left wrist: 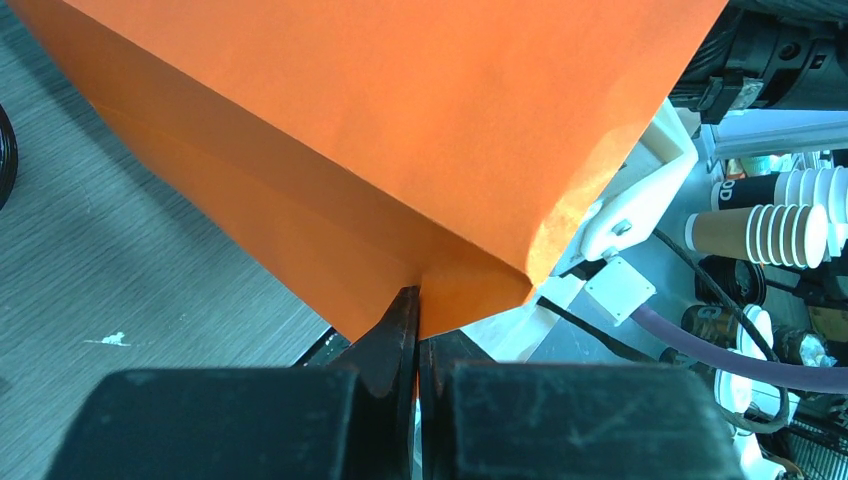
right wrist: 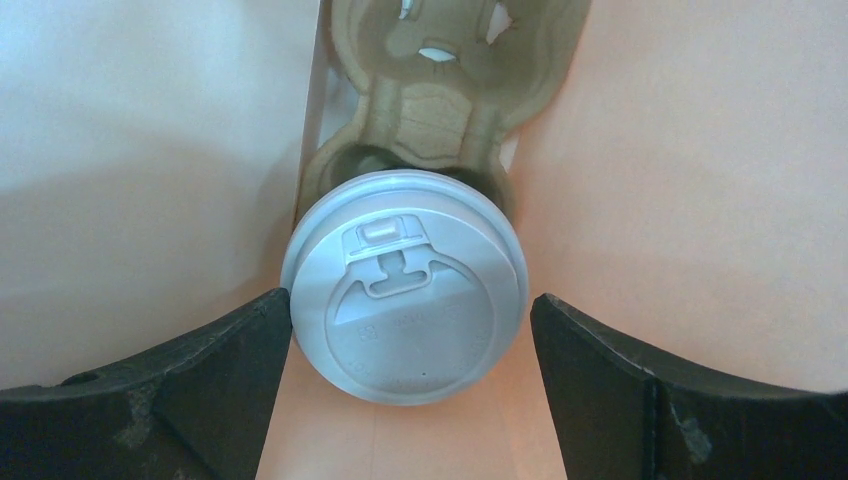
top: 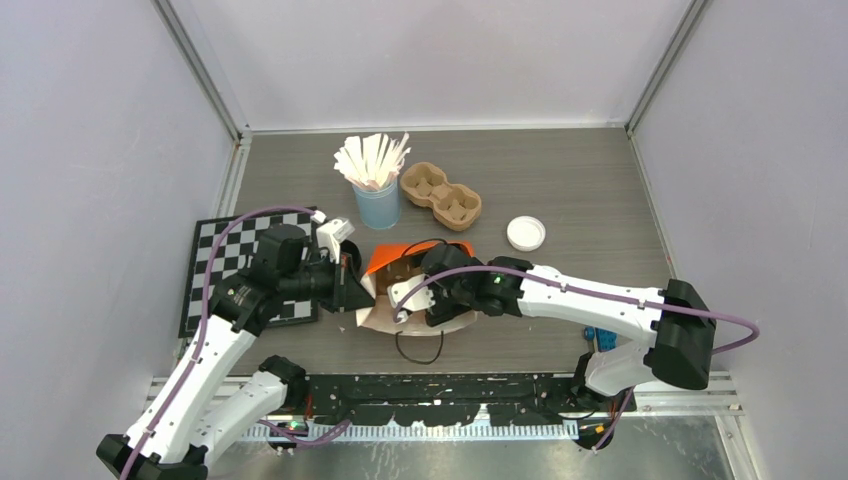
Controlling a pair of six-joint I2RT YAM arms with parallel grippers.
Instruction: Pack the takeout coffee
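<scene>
Lidded cup (right wrist: 405, 290) inside orange bag (left wrist: 400, 130)
Your left gripper (left wrist: 418, 300) clamps the bag edge; your right gripper (right wrist: 410, 305) stands spread around the cup.

1. orange bag (left wrist: 380, 130) fills the top and centre of the frame; flat paper face, one crease running down to its lower corner
2. left end effector (left wrist: 417, 305) pinched tight on that lower corner; black jaws together, paper between them
3. grey wood-grain bench (left wrist: 120, 270) at left, below the bag; small white fleck on it
4. right edge: purple cable (left wrist: 720, 355); brown cups (left wrist: 730, 232) with white ribbed ends, lying sideways, blurred
</scene>
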